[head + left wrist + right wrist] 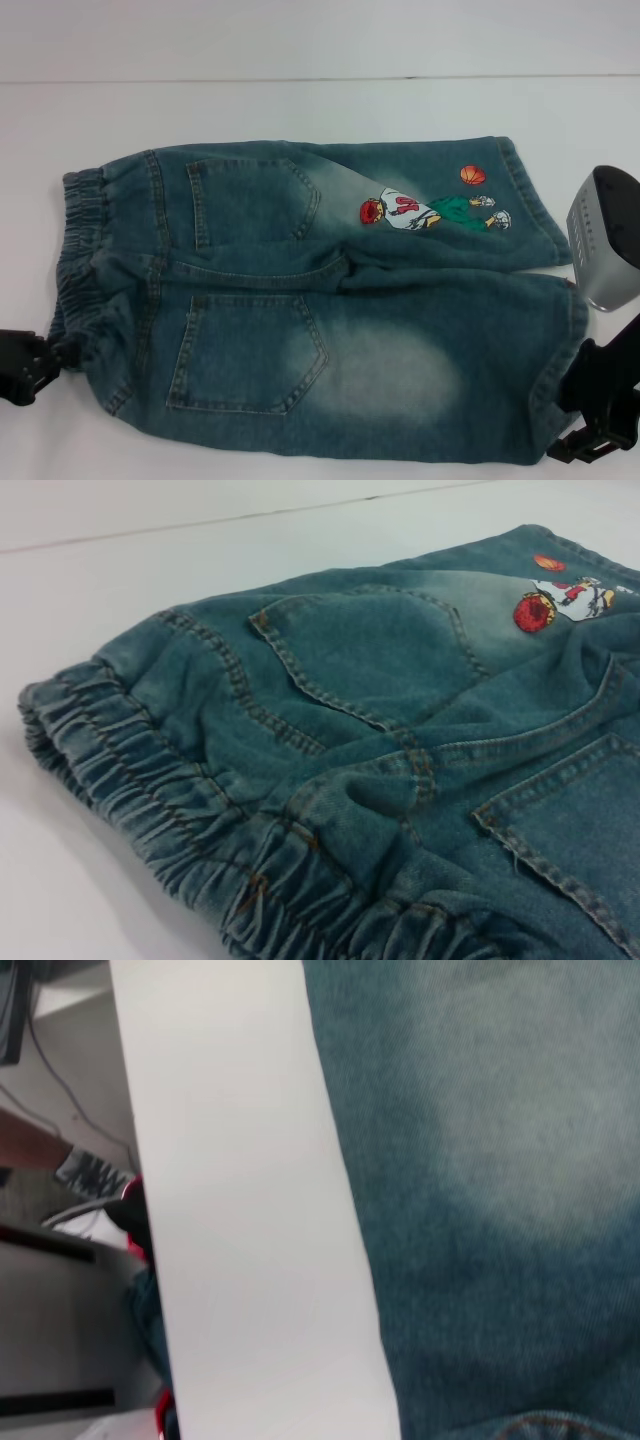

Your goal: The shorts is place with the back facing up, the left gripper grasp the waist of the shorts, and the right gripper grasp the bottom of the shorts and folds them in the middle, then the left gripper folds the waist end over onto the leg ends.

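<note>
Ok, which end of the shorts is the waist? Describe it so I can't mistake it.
Start from the shorts spread on the white table. Follow them towards the left gripper: the waist is that narrower end. Unlike the flat leg ends on the other side, it is a gathered, ruffled band.

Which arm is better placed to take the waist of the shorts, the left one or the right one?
The left. The left gripper sits at the near corner of the waist, the ruffled band of the shorts. The right gripper is at the opposite end, by the leg ends, better suited for the bottom.
</note>
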Controlling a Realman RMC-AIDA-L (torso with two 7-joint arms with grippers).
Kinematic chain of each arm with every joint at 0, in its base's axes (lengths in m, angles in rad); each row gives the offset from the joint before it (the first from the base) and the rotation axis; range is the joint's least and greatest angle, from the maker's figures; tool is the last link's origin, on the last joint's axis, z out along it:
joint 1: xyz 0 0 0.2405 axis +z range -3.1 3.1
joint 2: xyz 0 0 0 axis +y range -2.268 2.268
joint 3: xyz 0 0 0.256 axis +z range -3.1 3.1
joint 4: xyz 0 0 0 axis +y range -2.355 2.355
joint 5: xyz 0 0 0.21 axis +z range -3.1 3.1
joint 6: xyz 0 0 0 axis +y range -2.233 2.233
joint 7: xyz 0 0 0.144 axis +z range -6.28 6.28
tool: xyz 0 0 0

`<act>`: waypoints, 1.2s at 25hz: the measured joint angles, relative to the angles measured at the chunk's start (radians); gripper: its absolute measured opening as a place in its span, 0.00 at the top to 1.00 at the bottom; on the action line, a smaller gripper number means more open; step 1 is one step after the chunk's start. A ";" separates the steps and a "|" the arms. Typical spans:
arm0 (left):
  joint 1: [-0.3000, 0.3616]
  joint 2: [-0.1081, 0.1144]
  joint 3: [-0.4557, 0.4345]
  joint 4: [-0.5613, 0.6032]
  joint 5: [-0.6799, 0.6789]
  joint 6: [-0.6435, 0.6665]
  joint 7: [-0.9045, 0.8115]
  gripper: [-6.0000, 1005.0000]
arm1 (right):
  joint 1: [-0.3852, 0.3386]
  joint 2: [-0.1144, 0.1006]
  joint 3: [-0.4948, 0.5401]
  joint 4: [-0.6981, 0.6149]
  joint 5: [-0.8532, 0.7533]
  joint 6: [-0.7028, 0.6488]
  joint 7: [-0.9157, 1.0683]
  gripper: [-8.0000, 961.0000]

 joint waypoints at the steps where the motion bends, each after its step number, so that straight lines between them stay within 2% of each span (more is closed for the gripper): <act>1: -0.001 0.000 0.000 -0.004 0.000 -0.001 0.003 0.90 | -0.006 0.000 -0.003 0.000 0.006 0.007 -0.002 0.50; 2: -0.002 0.000 0.000 -0.008 -0.001 -0.003 0.006 0.90 | -0.011 0.000 -0.006 0.000 0.010 0.011 -0.004 0.59; 12: -0.002 0.000 0.000 -0.027 -0.006 -0.009 0.023 0.90 | -0.037 -0.002 0.011 -0.017 0.023 0.016 -0.074 0.81; 19: 0.000 0.000 -0.036 -0.035 -0.051 0.002 0.027 0.90 | -0.072 -0.006 0.181 -0.103 0.104 0.012 -0.201 0.94; 25: -0.023 0.001 -0.091 -0.021 -0.094 -0.001 -0.038 0.90 | -0.083 -0.006 0.318 -0.137 0.190 0.139 -0.220 0.93; 30: -0.069 0.001 -0.117 -0.013 -0.115 -0.028 -0.101 0.90 | -0.082 -0.004 0.365 -0.125 0.268 0.265 -0.209 0.93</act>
